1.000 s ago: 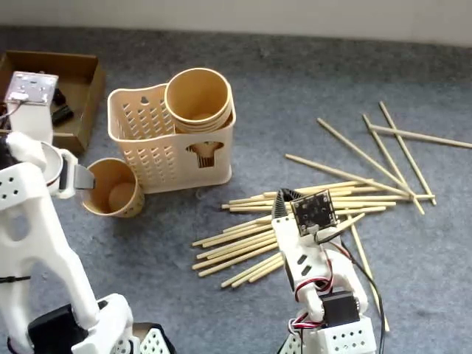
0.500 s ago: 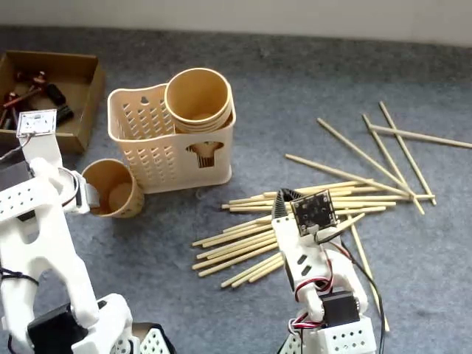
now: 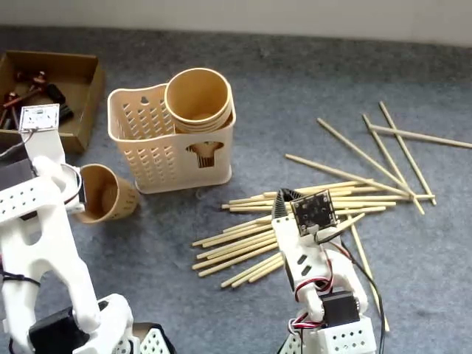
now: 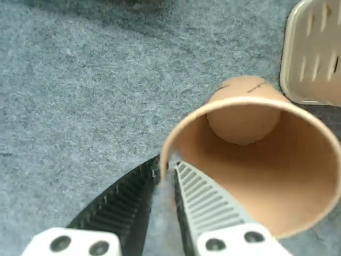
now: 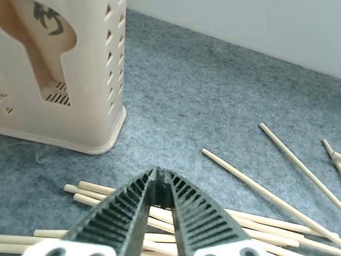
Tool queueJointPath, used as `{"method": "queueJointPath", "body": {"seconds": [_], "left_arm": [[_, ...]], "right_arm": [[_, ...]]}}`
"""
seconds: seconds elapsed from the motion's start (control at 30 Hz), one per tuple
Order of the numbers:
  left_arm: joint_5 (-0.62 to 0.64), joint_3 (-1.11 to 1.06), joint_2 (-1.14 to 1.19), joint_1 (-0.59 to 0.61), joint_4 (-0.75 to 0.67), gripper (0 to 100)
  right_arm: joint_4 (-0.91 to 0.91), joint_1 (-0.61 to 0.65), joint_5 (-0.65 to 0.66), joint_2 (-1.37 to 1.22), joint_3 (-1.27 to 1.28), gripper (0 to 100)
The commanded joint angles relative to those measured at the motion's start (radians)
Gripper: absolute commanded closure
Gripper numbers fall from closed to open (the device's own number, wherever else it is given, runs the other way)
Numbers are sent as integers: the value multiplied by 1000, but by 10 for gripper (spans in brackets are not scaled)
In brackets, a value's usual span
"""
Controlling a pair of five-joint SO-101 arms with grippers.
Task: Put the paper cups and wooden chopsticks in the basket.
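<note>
A paper cup point(image 3: 109, 193) left of the basket point(image 3: 147, 151) leans over, its mouth turned toward the left arm. My left gripper point(image 3: 80, 190) is shut on its rim. In the left wrist view the gripper point(image 4: 166, 162) pinches the cup point(image 4: 250, 160) wall, one finger inside and one outside. Stacked paper cups point(image 3: 198, 99) stand in the basket. A pile of wooden chopsticks point(image 3: 295, 221) lies right of the basket. My right gripper point(image 3: 282, 203) hangs over the pile, shut on nothing point(image 5: 157, 173), above the chopsticks point(image 5: 266, 192).
A cardboard box point(image 3: 77, 81) with small parts sits at the back left. More chopsticks point(image 3: 391, 147) lie scattered at the far right. The basket point(image 5: 64, 69) stands close beyond the left gripper, and its corner point(image 4: 314, 53) is just past the held cup.
The left arm shifted and closed on the cup's rim, and the cup went from upright to leaning. The right arm and the chopsticks have not moved.
</note>
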State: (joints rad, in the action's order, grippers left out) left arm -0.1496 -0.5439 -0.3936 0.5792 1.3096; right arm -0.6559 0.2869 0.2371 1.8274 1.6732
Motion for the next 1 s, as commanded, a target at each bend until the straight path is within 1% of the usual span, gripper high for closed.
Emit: {"method": "queueJointPath", "body": {"seconds": [0.0,0.3,0.43,0.67,0.83,0.97], "left_arm": [[2,113,-27,-18,114,995],[5,305,-27,-18,336,995],[51,410,-27,-18,422,995],[106,561,-39,-18,439,995],[164,630,-191,-28,436,995],[207,711,-318,-117,430,995]], "right_arm": [[-5,7,11,4,147,988],[-5,7,11,4,147,988],[-5,7,11,4,147,988],[-5,7,11,4,147,988],[-5,5,11,4,147,988],[-5,5,11,4,147,988]]}}
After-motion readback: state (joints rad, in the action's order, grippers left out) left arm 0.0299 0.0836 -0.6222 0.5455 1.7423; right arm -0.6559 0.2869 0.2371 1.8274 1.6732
